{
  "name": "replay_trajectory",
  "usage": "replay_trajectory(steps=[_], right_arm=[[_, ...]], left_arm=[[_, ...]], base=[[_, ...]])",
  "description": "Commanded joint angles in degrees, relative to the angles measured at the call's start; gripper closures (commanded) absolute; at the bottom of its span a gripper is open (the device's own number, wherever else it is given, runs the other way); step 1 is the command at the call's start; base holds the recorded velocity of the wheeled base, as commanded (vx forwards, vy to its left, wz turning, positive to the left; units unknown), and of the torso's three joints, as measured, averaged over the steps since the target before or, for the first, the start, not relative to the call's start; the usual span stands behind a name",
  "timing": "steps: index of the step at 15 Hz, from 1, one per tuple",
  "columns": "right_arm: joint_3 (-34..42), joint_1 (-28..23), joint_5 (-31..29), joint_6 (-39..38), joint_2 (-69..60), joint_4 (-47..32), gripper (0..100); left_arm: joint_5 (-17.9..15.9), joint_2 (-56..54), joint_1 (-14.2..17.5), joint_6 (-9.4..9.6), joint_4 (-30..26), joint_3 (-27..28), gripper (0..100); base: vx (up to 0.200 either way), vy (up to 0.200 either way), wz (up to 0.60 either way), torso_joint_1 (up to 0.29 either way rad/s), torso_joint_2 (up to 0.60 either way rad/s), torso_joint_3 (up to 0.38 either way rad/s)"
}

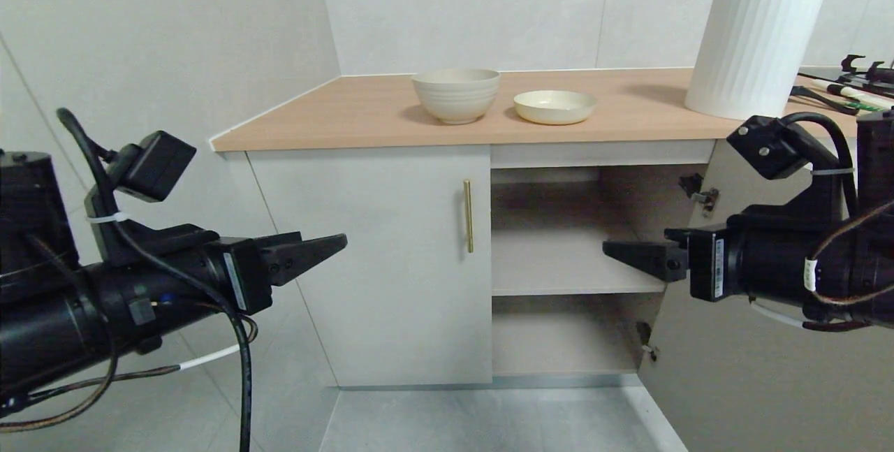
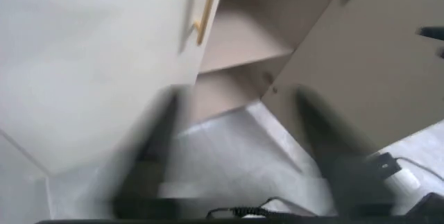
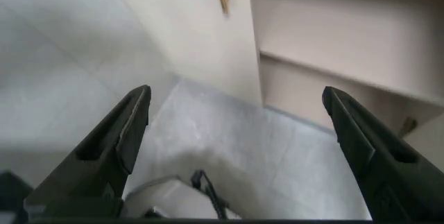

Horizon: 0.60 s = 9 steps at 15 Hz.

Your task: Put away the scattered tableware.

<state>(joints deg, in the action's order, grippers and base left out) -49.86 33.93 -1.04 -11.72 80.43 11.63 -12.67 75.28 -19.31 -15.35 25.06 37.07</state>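
**Tableware sits above and beyond both claws, on the table**

Nearest, the left claw [image 1: 334, 244] and the right claw [image 1: 618, 251] hang in front of the cupboard at about the height of its shelf [image 1: 552, 267]. They point toward each other, and each is spread wide with nothing in it. The closed door [image 1: 391, 263] stands behind the left claw. The right claw sits at the mouth of the open compartment.

Farther back and higher, on the table [image 1: 335, 117], stand the bowl [image 1: 456, 94] and, just beside it toward the robot's right, the shallow dish [image 1: 555, 106]. They are close but apart. Both are round, so no long axis matters.

The dish lies up and slightly inward from the right claw, the nearer arm for it. The bowl is likely the left arm's reach. Either claw must rise above the table edge first.
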Motion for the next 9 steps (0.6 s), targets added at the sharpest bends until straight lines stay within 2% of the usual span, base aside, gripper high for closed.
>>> replay_trajectory(steps=[1,9], right_arm=[[-1.3,-0.4,0.1,-0.1,1.0,-0.3,0],[-0.6,-1.1,-0.7,-0.3,-1.1,-3.2,0]], left_arm=[[0.1,-1.7,0.2,-0.12,0.1,0.5,0],[0.1,-0.9,0.2,0.05,0.1,0.8,0]], base=[[0.0,0.0,0.0,0.0,0.0,0.0],[0.0,0.0,0.0,0.0,0.0,0.0]])
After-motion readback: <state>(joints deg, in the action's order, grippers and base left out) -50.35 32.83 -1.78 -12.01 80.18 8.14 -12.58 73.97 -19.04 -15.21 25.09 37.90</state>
